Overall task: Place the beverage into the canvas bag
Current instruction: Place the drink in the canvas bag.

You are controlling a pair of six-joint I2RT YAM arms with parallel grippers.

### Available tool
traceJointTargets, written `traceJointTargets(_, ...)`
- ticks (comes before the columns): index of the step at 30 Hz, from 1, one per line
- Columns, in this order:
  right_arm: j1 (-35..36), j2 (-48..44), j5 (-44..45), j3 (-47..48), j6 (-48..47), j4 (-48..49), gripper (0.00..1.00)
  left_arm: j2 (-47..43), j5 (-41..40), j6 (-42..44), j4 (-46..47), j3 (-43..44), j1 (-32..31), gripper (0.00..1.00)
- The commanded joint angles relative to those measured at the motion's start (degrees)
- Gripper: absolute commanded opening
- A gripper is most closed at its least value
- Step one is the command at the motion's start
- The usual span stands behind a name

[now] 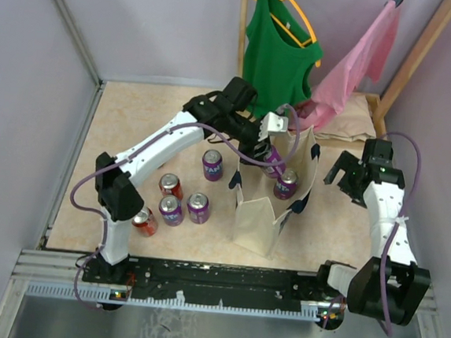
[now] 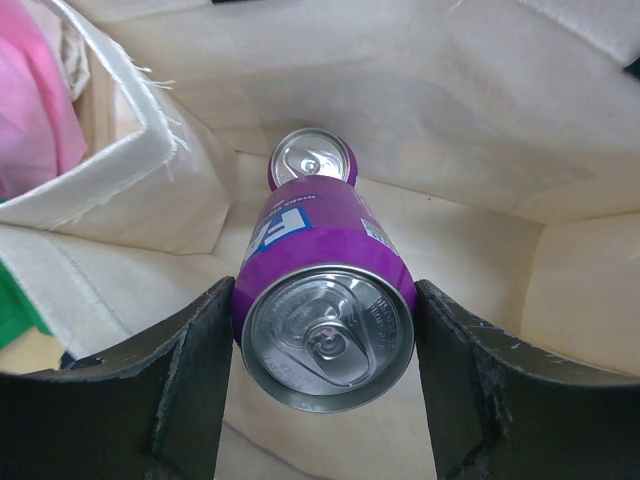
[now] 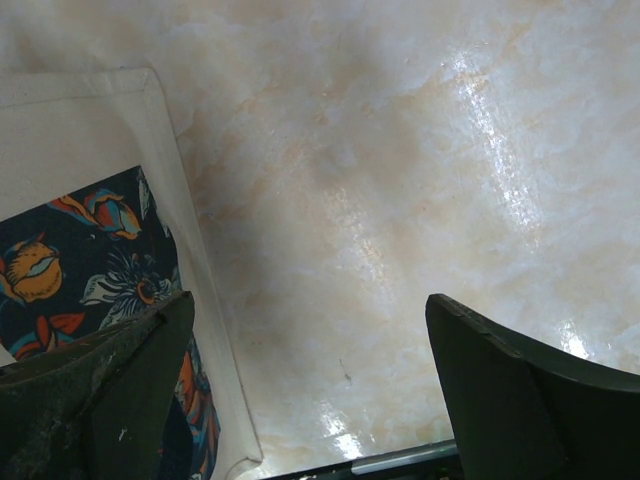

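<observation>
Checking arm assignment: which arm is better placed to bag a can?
Left. The left gripper is shut on a purple can inside the canvas bag; right gripper is open, empty, beside it.

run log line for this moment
left tool: shut on purple soda can inside cream canvas bag | second purple can: on bag floor | right tool: open

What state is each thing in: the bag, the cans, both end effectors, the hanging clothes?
canvas bag, upright, mouth open.
held purple can, gripped tilted at the bag's mouth.
can in bag, standing on the bottom.
loose cans, five in view on the table, outside the bag.
left end effector, shut on the held purple can.
right end effector, open, empty.
green tank top, hanging.
pink garment, hanging.
</observation>
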Motion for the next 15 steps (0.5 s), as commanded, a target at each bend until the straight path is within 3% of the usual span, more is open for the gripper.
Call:
traceJointTargets(1,-0.5,0.5,-0.2,1.2,-1.1,1.4,0.99,1.0,1.7,5.3,1.6,-0.4,-1.0,0.00)
traceJointTargets(15,-1.3,1.1,-0.7,0.6,-2.4,1.6,0.99,5.5,-3.5,12.0,0.0,-4.1,-2.9,0.00)
